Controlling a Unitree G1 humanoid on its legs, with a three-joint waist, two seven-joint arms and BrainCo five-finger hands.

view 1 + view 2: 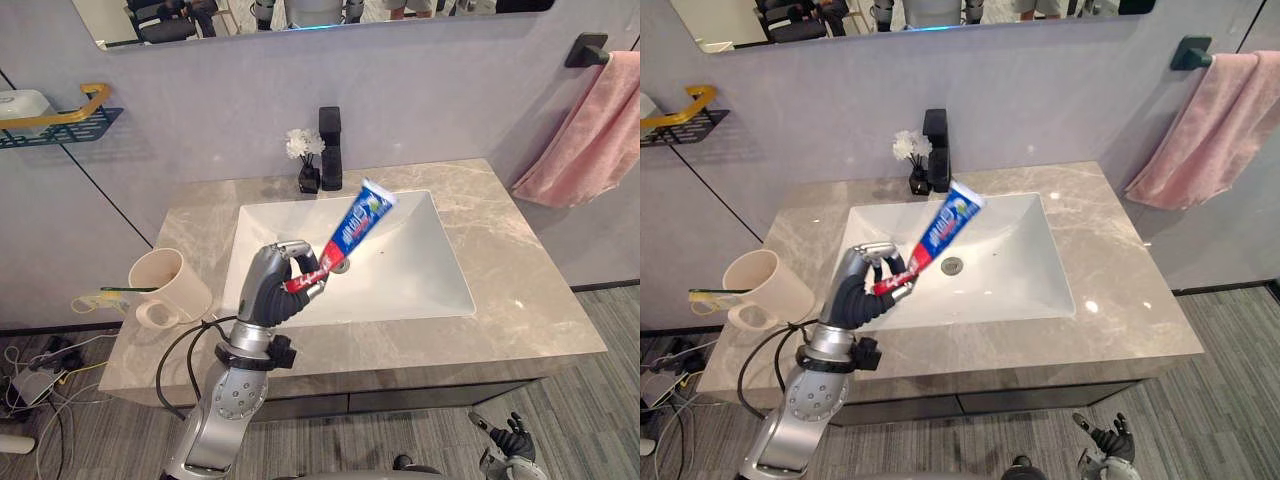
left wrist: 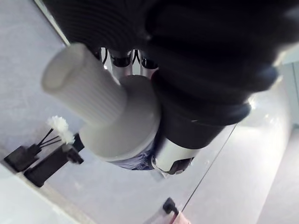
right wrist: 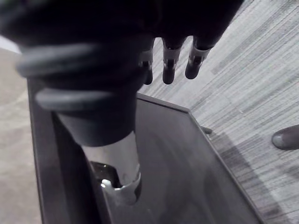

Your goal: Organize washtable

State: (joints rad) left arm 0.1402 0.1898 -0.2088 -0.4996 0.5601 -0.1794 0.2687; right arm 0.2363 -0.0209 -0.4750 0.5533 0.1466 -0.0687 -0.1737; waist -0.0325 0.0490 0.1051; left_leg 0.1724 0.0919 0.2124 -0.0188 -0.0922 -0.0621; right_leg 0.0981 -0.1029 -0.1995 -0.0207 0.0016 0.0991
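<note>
left eye view: the left hand point(image 1: 272, 288) is grasping the toothpaste tube point(image 1: 357, 227) by its cap end at frame centre, tilting it toward the upper right over the white sink point(image 1: 420, 262). a beige cup point(image 1: 172, 282) is sitting at lower left, and the right hand point(image 1: 513, 438) is hanging relaxed at lower right.

The left arm point(image 1: 225, 405) is a silver-grey metal tube dotted with small dark screw holes, with a black ring at the wrist. The left hand point(image 1: 272, 290) has a dark ribbed cover over its back and silver fingers with dark tips. The right hand point(image 3: 169, 63) has the same dark cover and dark-tipped silver fingers.
</note>
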